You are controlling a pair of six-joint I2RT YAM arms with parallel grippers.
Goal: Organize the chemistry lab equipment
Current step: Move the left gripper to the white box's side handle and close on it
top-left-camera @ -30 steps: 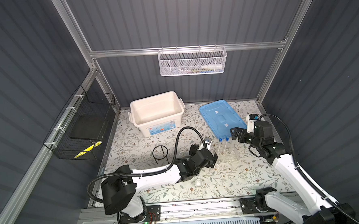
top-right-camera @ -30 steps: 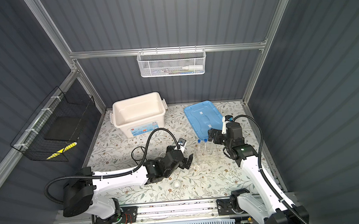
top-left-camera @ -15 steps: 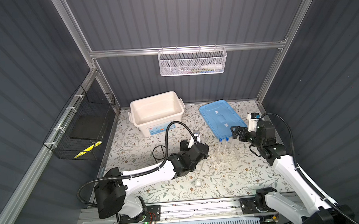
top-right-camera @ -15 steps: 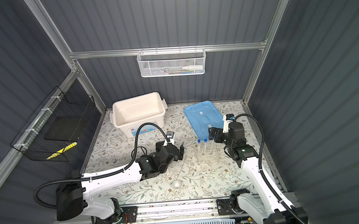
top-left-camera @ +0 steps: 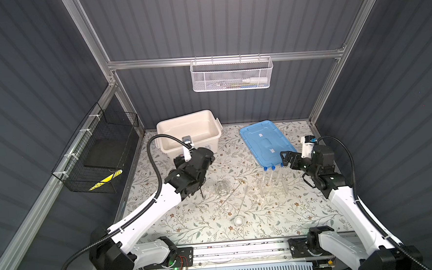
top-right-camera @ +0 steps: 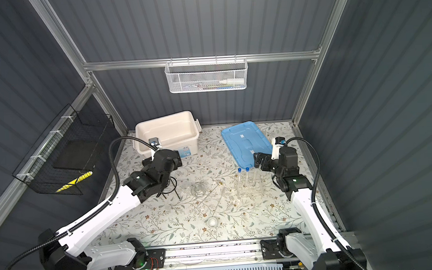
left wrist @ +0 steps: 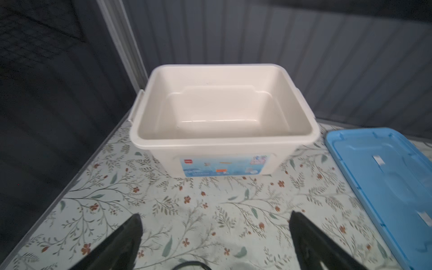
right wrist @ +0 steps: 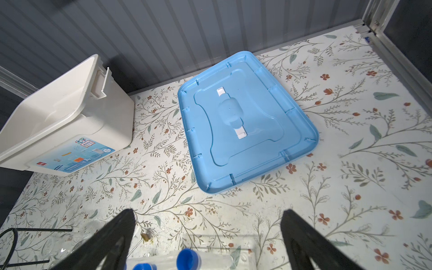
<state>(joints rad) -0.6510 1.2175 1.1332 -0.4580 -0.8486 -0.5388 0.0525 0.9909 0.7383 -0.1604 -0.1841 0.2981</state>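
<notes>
left wrist view: left jaws wide, empty, white box [left wrist: 163, 142] straight ahead. right wrist view: right jaws wide too, blue lid [right wrist: 245, 121] beyond them, clear rack [top-left-camera: 273, 189] just below, blue-capped tubes [right wrist: 188, 257] under the gap. i'd come straight down and squeeze gently.

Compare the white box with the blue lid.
The box is white and deep, standing open; the lid is blue and flat, lying beside it on the table. The box carries a printed label; the lid has none. Both are rounded rectangles near the back wall.
</notes>
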